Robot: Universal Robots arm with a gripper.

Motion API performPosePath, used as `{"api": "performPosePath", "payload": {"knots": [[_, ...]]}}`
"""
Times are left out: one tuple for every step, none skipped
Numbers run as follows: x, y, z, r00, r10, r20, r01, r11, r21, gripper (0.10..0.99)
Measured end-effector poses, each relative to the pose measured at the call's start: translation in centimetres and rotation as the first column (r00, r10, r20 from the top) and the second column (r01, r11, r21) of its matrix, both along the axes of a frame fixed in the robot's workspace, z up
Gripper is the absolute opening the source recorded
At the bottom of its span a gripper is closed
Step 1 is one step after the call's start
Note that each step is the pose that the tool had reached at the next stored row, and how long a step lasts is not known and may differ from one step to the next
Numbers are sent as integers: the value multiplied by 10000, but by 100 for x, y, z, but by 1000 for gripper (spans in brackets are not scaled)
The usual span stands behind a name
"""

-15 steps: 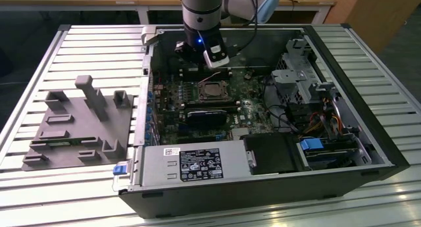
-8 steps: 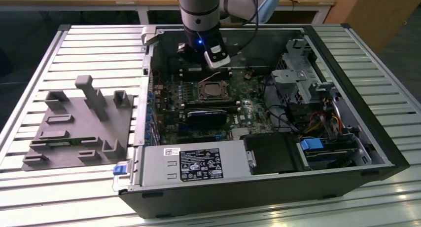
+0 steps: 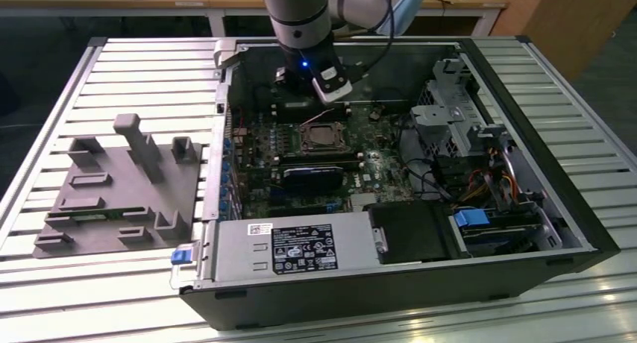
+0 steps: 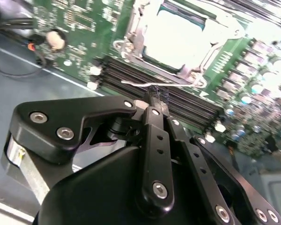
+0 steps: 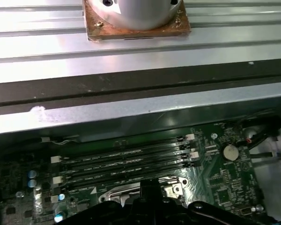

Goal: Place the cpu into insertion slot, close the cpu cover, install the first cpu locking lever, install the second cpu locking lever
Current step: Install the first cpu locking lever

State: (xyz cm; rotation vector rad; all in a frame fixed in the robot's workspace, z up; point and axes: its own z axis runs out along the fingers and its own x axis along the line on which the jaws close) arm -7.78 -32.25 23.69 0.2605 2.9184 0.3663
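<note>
The cpu lies flat in the insertion slot, its pale metal top showing through the cut-out of the cpu cover, which lies down around it. A thin wire locking lever runs along the socket's edge beside the memory slots. My gripper is shut, and its black fingertips touch that lever wire. In the exterior view the gripper hangs just behind the socket, inside the open computer case. The cover's metal edge shows in the first wrist view, just beyond the gripper.
Long black memory slots lie right beside the socket. A drive cage and cables stand at the exterior view's right, and the power supply sits at the front. A grey fixture block rests on the slatted table at the exterior view's left.
</note>
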Motion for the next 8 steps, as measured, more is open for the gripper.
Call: {"api": "performPosePath", "payload": {"knots": [[-1, 0, -2, 9999, 0, 111, 0, 10000, -2, 102], [-2, 0, -6, 9998, 1, 216, -1, 10000, -3, 102], [-3, 0, -11, 9996, 1, 297, -1, 10000, -2, 102], [-3, 0, -19, 9994, 1, 360, -1, 10000, -1, 102], [-4, 0, -30, 9992, 1, 402, -1, 10000, 0, 102], [-5, 0, -45, 9991, 2, 422, -2, 10000, -2, 102], [-5, 0, -61, 9991, 3, 427, -3, 10000, -1, 102], [-5, 0, -75, 9991, 2, 429, -2, 10000, -2, 102]]}}
